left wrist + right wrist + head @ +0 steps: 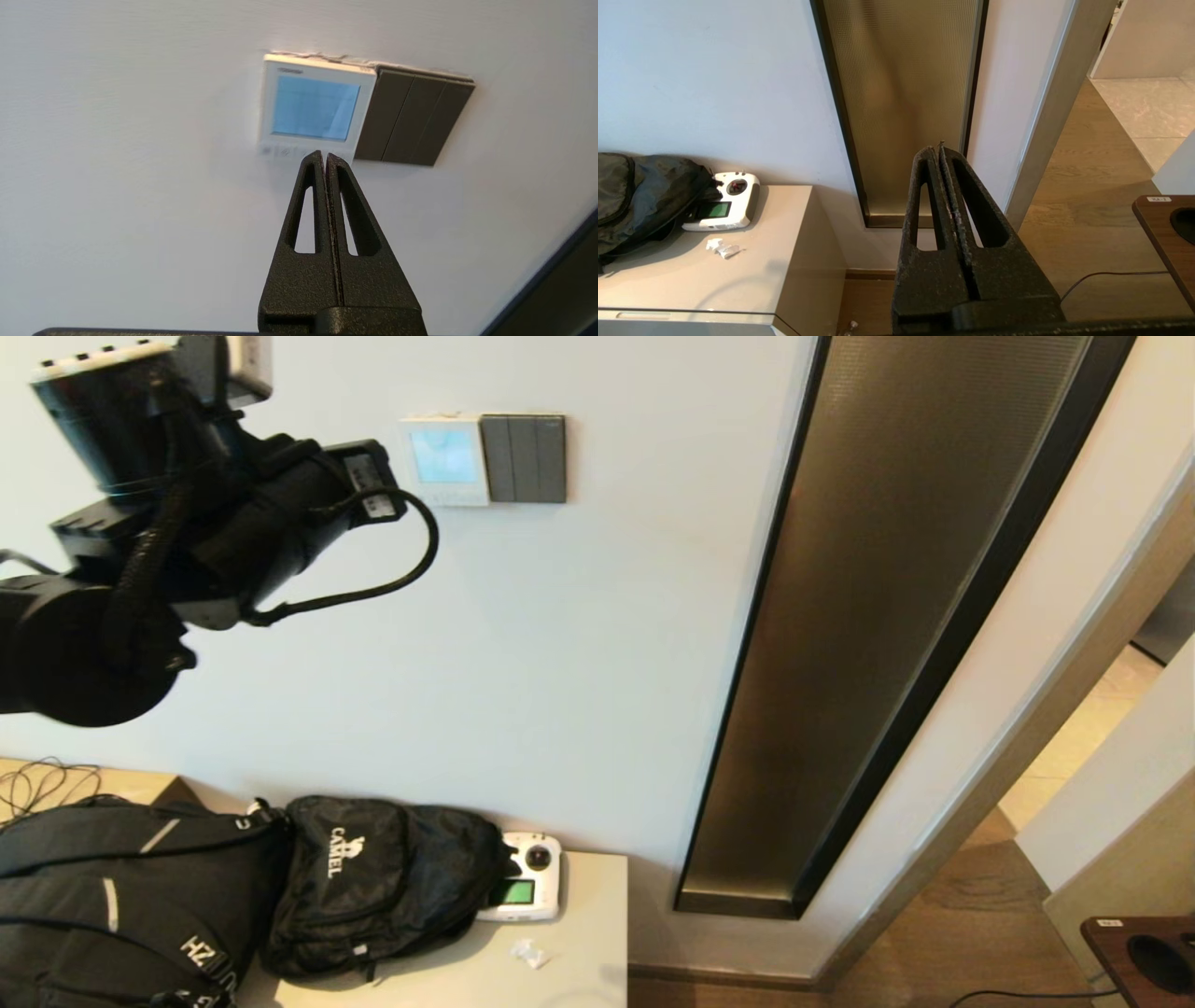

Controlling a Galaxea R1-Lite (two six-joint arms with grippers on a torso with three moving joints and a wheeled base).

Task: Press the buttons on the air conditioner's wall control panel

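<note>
1. Wall (579,644): broad bare stretch below the panel, bounded on the right by a tall dark-framed glass strip (868,616).
2. Left gripper (324,156): raised, fingers pressed together, tips at the panel's bottom edge.
3. Right gripper (938,149): low, closed, idle.
4. Panel (446,459): white, screen lit blue, touching the grey switch plate (524,458).
5. Buttons (275,151): along its bottom edge.

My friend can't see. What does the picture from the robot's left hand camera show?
The left gripper, its fingers shut together, points up at the row of small buttons along the bottom edge of a white wall control panel with a lit pale blue screen. A dark grey three-rocker switch plate sits right beside the panel on a white wall.
</note>
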